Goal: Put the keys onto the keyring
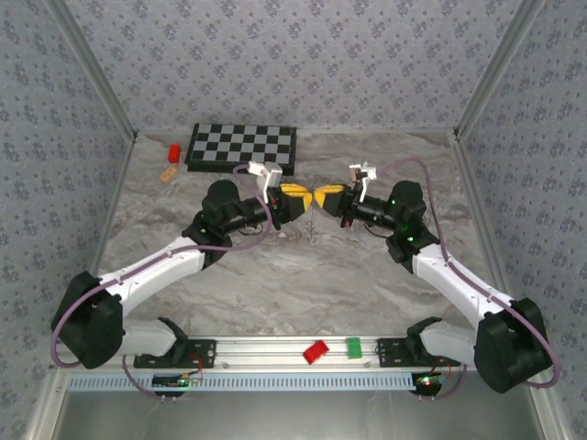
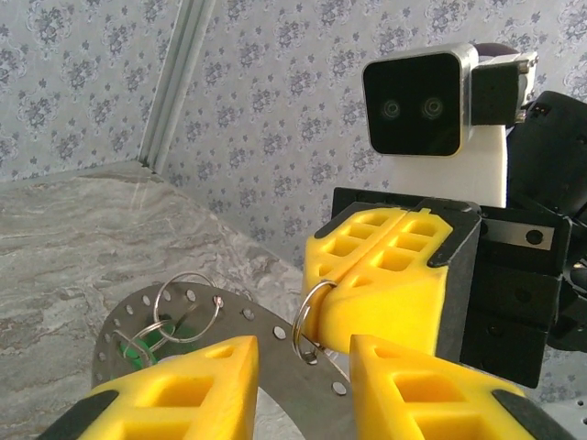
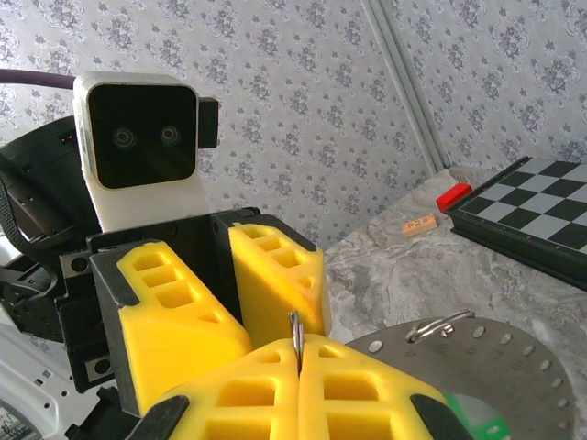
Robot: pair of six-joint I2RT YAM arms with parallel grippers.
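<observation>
The right end effector (image 2: 332,286) is clamped shut on a small wire loop (image 2: 299,325) hooked through the grey keyring (image 2: 275,353). The left end effector (image 2: 303,362) faces it, jaws apart.

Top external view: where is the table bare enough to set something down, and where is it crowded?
Bare: the wide marble table between both arms and the near rail; also right of the chessboard. Crowded: mid-table, where the left fingers and right fingers meet at the keyring.
</observation>
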